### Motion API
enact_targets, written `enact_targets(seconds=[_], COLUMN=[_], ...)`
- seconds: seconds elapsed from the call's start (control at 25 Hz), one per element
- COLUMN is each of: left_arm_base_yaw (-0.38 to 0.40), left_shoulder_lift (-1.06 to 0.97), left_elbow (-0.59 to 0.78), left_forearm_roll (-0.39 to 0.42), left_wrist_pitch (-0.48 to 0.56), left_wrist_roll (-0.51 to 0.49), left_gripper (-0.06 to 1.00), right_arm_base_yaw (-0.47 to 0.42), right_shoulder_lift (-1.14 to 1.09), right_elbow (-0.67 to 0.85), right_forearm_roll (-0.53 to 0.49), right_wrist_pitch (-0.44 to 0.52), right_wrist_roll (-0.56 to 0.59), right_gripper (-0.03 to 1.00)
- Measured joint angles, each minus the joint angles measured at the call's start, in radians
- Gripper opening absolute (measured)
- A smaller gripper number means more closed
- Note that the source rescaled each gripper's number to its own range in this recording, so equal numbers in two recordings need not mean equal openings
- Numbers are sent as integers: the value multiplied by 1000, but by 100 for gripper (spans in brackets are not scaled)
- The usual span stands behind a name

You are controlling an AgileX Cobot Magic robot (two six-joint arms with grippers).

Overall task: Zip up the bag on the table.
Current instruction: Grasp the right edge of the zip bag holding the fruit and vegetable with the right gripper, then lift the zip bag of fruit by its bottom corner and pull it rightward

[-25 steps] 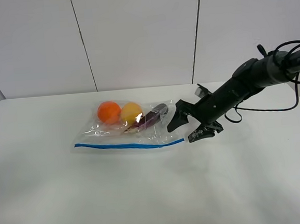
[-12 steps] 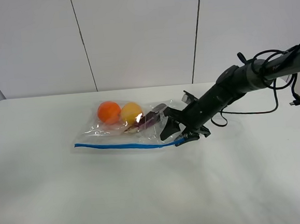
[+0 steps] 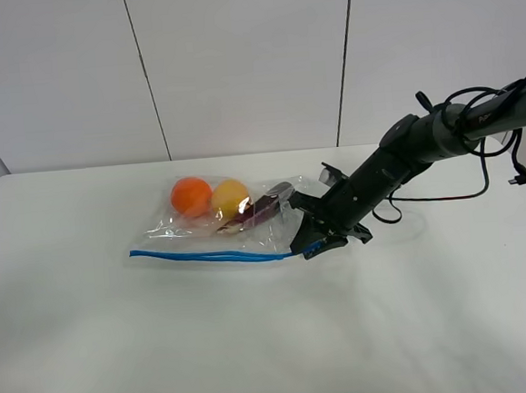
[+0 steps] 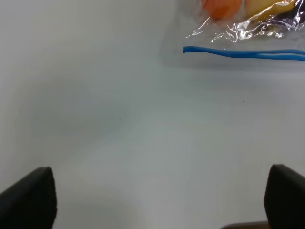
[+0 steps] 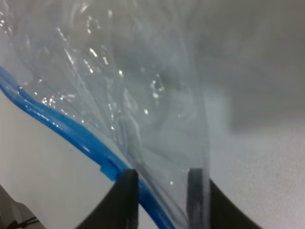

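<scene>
Bag [image 3: 247, 230]: thin clear plastic film, glossy & crinkled w/ bright glints; zip strip [image 3: 213, 253] is smooth opaque blue plastic. Table [image 3: 256, 343]: plain white, smooth, matt w/ a faint sheen; wall panels [image 3: 234, 62] behind also flat matt white. Inside bag, orange item [image 3: 191, 196] looks matt, purple item [image 3: 262, 209] glossy; R gripper [image 3: 311, 245] is matt black.

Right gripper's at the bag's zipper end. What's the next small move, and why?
Probably close the right gripper fully. Its jaws straddle the corner of the bag at the end of the blue zipper strip with a gap showing, so sliding along the strip now would likely slip.
</scene>
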Motion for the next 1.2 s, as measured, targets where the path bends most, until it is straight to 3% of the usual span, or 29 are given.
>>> enact_targets(seconds=[0.12,0.2,0.28,0.48,0.88,1.2], left_arm_base_yaw=[0,0,0,0,0,0], left_shoulder_lift=[0,0,0,0,0,0], left_elbow=[0,0,0,0,0,0], left_forearm_roll=[0,0,0,0,0,0], left_wrist_pitch=[0,0,0,0,0,0], left_wrist_roll=[0,0,0,0,0,0], left_gripper=[100,100,100,100,100,100], right_arm_base_yaw=[0,0,0,0,0,0], right_shoulder_lift=[0,0,0,0,-18,-18], right_elbow=[0,0,-1,-11,-226,-271], right_forearm_roll=[0,0,0,2,71,74], right_wrist_pitch=[0,0,1,18,195,222], right_wrist_roll=[0,0,0,0,5,32], right_gripper=[20,6,0,0,0,0])
